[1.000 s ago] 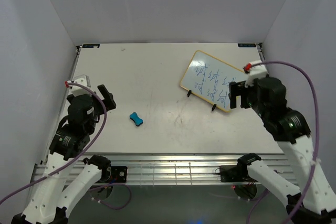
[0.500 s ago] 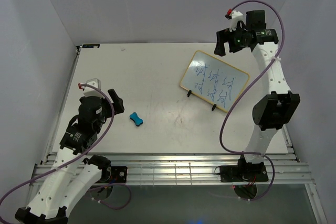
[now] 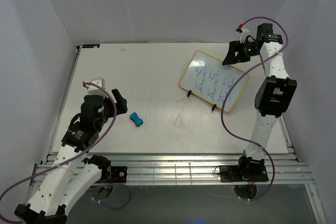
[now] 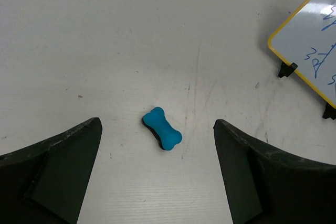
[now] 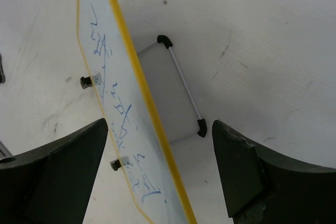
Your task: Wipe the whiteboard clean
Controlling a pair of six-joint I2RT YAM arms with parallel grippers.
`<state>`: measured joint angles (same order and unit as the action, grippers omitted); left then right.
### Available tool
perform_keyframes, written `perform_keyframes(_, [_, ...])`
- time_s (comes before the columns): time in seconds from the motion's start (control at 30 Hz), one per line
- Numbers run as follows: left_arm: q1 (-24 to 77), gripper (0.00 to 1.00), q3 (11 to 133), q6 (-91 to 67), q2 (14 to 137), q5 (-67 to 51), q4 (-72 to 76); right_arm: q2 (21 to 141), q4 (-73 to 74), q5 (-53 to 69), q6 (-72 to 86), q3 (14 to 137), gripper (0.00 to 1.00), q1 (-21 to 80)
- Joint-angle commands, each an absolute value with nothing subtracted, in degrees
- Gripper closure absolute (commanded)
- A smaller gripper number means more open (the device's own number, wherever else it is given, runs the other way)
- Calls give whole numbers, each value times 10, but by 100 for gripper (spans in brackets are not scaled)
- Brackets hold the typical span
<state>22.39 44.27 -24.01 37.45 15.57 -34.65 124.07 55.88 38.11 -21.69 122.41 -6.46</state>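
The whiteboard (image 3: pixel 214 81) stands tilted on black feet at the right of the table, with blue scribbles across it. My right gripper (image 3: pixel 231 56) is open above its far top edge. In the right wrist view the yellow-framed whiteboard (image 5: pixel 113 103) runs between the open fingers of the gripper (image 5: pixel 159 123), with no contact visible. The small blue bone-shaped eraser (image 3: pixel 136 119) lies flat at the left centre. My left gripper (image 3: pixel 119 100) is open and empty just left of it. In the left wrist view the eraser (image 4: pixel 163 128) lies on the table between the open fingers of the gripper (image 4: pixel 156 124).
The board's wire stand (image 5: pixel 181 82) with black end caps props it from behind. A white wall stands close behind the right gripper. The board's near corner and black feet (image 4: pixel 286 69) show at the right of the left wrist view.
The right arm has swung back and down, and now hangs over the whiteboard's far edge. The left gripper has moved slightly right, toward the eraser.
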Motion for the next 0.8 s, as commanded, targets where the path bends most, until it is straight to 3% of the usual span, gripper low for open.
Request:
perform_keyframes(0.0, [228,2,439,-236,377,147,-336,1251,590,462,-242,1242,15,-57])
perform_keyframes(0.17, [229,2,438,-236,375,144,-334,1259,591,475,-243,1245,30,-58])
perform_keyframes(0.53, [232,2,435,-235,365,144,-331,1263,599,501,-254,1223,52,-58])
perform_keyframes(0.77, [233,2,435,-234,364,142,-330,1251,601,524,-258,1206,59,-58])
